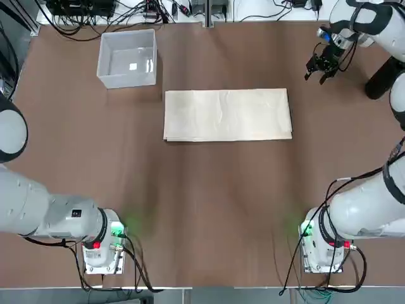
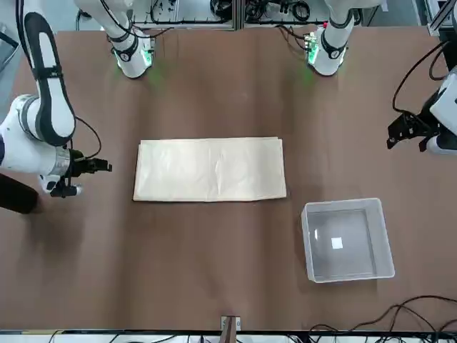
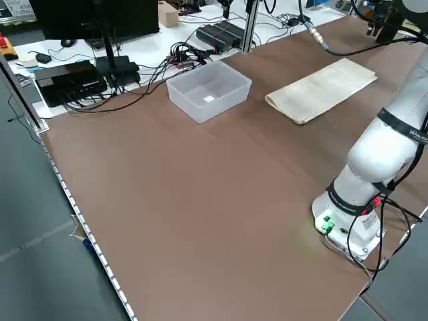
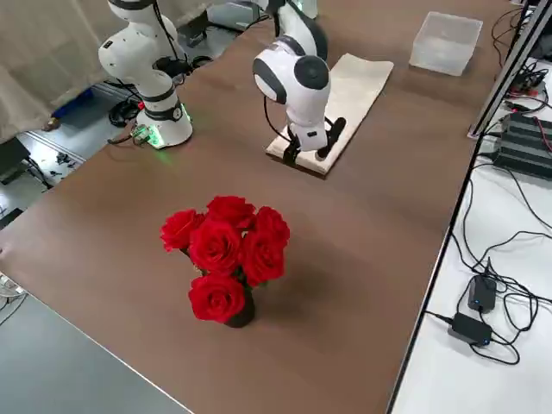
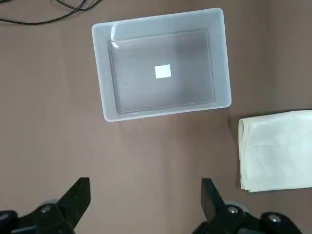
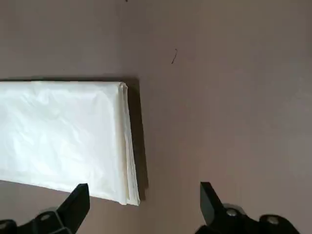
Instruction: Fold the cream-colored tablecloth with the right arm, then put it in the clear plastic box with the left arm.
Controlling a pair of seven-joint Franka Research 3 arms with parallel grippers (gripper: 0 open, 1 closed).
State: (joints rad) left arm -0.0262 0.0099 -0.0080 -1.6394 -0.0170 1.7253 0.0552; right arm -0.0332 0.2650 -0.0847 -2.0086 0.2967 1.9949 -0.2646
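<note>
Lying long-axis across the table, cloth [image 1: 228, 114] folded, its short end just beside right gripper [image 1: 321, 65], jaws open; left gripper [image 2: 407, 132], also open, hovering off the box [image 1: 127, 58].

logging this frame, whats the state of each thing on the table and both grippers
cream-colored tablecloth: folded into layers, flat on the table, ungripped
clear plastic box: upright, open-topped, empty
left gripper: fingers open, above the table near the box
right gripper: fingers open, holding nothing, beside the cloth's end
roses: upright

A robotics lab: cables [image 3: 180, 53] and power supplies [image 3: 70, 77] crowd benches beside the table [image 1: 209, 202].
</note>
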